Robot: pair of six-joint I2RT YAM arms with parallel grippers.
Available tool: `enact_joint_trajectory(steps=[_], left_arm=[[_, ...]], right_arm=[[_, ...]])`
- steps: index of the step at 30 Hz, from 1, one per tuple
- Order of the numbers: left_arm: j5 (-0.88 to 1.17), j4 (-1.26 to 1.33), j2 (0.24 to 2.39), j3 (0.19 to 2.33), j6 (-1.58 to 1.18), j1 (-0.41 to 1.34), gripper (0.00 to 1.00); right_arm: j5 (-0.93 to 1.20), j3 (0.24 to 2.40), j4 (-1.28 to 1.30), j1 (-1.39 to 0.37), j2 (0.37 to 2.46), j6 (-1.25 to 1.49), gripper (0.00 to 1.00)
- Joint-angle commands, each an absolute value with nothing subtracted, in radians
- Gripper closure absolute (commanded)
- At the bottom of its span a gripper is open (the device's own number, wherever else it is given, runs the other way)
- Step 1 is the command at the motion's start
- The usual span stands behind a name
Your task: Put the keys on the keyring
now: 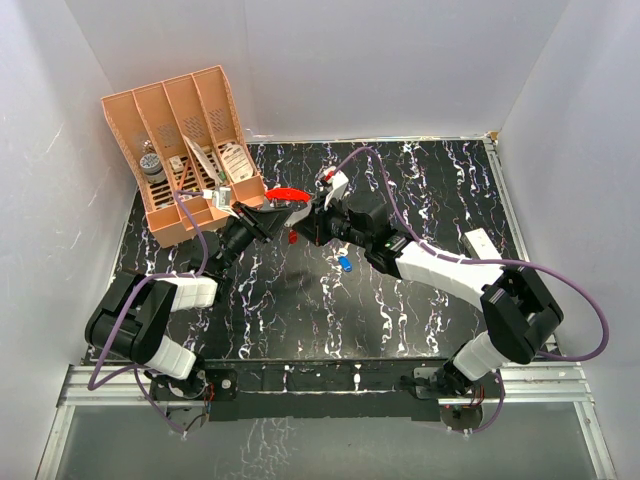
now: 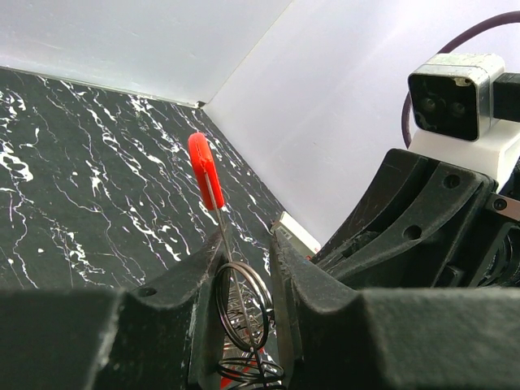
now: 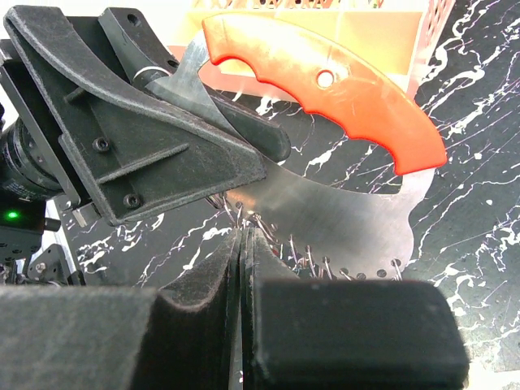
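The keyring [image 1: 284,193], which has a red grip [image 3: 325,81], a flat silvery plate [image 3: 341,211] and several wire rings along the plate's holed edge, hangs above the table. My left gripper [image 1: 262,222] is shut on it. In the left wrist view the plate stands edge-on between the fingers [image 2: 248,236], with a wire ring [image 2: 244,305] beside it. My right gripper [image 1: 308,228] is shut, its tips [image 3: 246,231] touching the rings at the plate's lower edge. The blue key [image 1: 345,263] lies on the table below the right arm. The red key [image 1: 291,238] shows just under the two grippers.
An orange divided rack [image 1: 185,150] with small items stands at the back left, close behind the left gripper. White walls enclose the black marbled table [image 1: 300,320] on three sides. The right wrist's camera housing [image 2: 451,97] sits very close to the left gripper.
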State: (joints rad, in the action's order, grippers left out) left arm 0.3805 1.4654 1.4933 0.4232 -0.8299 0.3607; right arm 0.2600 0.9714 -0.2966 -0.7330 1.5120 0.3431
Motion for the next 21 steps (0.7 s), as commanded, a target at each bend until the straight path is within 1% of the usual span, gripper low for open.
enact_joint_trajectory(steps=[1,21], left_arm=[[0.373,1.566,1.447,0.421,-0.81,0.359,1.0],[0.369,1.575,1.431,0.414,-0.805,0.359,1.0]], right_arm=[[0.246,1.02,-0.345,-0.739,1.488,0.335,1.0],[0.246,1.0,-0.357,-0.729,1.479,0.392,1.0]])
